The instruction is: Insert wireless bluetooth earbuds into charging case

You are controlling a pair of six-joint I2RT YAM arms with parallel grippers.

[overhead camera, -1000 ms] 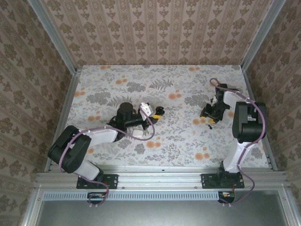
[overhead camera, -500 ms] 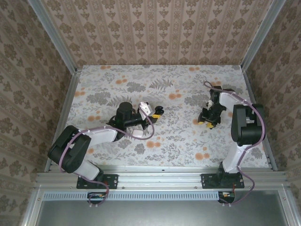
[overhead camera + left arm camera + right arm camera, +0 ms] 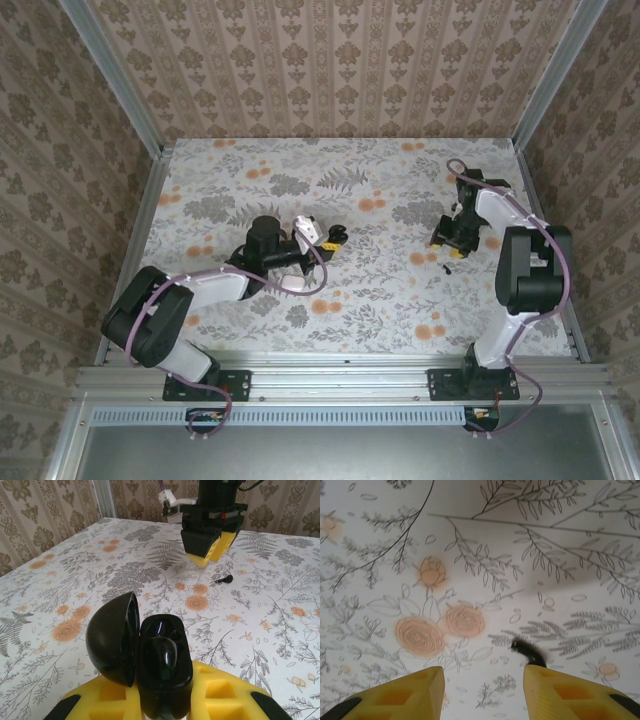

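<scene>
I see my left arm [image 3: 190, 300] and right arm [image 3: 525, 270] built of black joint housings and white links, each trailed by a lilac cable [image 3: 318, 262]. The fingers [image 3: 405, 695] are yellow blocks with square hollows; black base plates [image 3: 205, 385] carry screws.

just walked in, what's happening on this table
The left gripper is clamped on a black charging case, holding it with its lid open. The right gripper hangs open just above the floral table. One small black earbud lies loose on the table beside one of its fingers and has not been picked up yet. Whether another bud already sits in the case is hard to tell.
</scene>
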